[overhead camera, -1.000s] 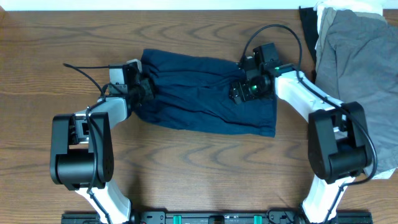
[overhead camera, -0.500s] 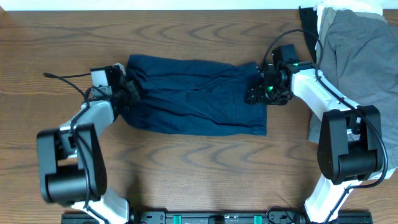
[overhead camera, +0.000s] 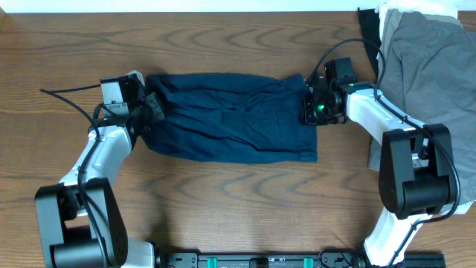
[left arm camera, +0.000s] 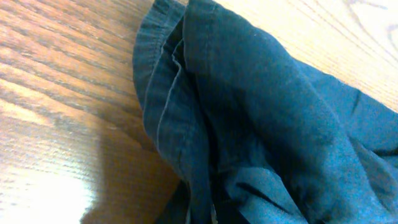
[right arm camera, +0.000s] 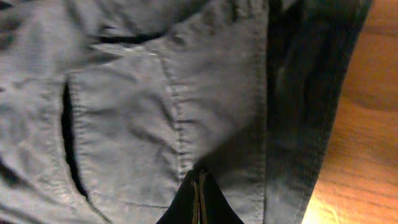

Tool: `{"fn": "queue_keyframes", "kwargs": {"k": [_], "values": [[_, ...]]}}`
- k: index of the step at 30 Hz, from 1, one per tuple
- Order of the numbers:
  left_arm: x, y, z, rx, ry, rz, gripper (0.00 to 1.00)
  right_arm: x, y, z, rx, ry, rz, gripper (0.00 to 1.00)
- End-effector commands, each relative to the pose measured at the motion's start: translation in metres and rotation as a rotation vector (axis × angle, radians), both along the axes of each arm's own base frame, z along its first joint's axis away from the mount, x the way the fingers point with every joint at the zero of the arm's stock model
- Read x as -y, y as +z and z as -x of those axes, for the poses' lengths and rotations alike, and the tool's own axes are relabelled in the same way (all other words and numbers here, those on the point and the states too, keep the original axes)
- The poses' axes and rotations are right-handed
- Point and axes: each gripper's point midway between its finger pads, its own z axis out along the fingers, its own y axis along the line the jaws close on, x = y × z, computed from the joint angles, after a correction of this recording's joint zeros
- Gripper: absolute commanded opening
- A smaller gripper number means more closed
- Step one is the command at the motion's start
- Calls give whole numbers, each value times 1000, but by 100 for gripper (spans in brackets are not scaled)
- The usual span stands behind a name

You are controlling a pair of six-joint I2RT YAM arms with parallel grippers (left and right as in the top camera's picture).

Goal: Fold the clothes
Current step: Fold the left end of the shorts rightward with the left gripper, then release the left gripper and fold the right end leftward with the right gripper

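Lying stretched sideways across the middle of the table [overhead camera: 223, 193], the dark navy shorts [overhead camera: 230, 115] formed a long, wrinkled band with one end toward each arm. The fabric was lifted off the wood at its left end, soft creases ran along its length, and its lower right corner reached a little further down than the rest.

The left gripper [overhead camera: 152, 108] sat at the left end of the shorts, overlapping the edge of the cloth. From the left wrist, the shorts [left arm camera: 261, 124] filled most of the view, with a stitched hem curving over the table [left arm camera: 62, 93] and folds gathering toward the bottom edge. The dark fingertips showed there, closed on the cloth.

The right gripper [overhead camera: 312, 112] sat on the right end of the shorts, near the upper corner. From the right wrist, the right gripper [right arm camera: 199, 199] had its dark tips pressed together with only a thin line between them, pinching the shorts [right arm camera: 155, 93] beside a stitched seam, and a strip of table [right arm camera: 354, 124] showed at the right.

A cable [overhead camera: 67, 91] trailed off to the left from the left arm. At the far right of the table, apart from the shorts, a grey garment [overhead camera: 424, 67] lay spread out, with a white cloth [overhead camera: 416, 10] and a black cloth [overhead camera: 368, 33] at its upper edge.
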Motion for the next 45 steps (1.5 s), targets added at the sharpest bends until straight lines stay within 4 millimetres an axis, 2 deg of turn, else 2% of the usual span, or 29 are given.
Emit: {"fn": "queue_keyframes", "kwargs": {"k": [1, 4, 7, 10, 13, 26, 34, 38, 45], "values": [[-3, 25, 2, 55, 13, -21, 6, -3, -25, 13, -69, -9, -5, 1], [1, 42, 6, 83, 6, -21, 6, -5, -36, 16, -92, -5, -16, 1], [19, 59, 7, 125, -37, -22, 6, -6, -42, 19, -108, -3, -17, 1], [50, 76, 8, 171, -92, -1, 6, -8, -42, 20, -109, 2, -16, 1], [85, 83, 8, 204, -166, 19, 6, -10, -42, 20, -107, 7, -16, 1], [224, 78, 12, 309, -411, 93, 6, -15, -42, 22, -109, 21, -23, 1], [280, 59, 8, 358, -437, 168, 6, -15, -42, 22, -109, 21, -23, 1], [300, 63, 7, 404, -445, 226, 6, -16, -42, 22, -109, 21, -23, 1], [320, 78, 12, 442, -476, 245, 6, -16, -41, 22, -108, 21, -27, 1]]}}
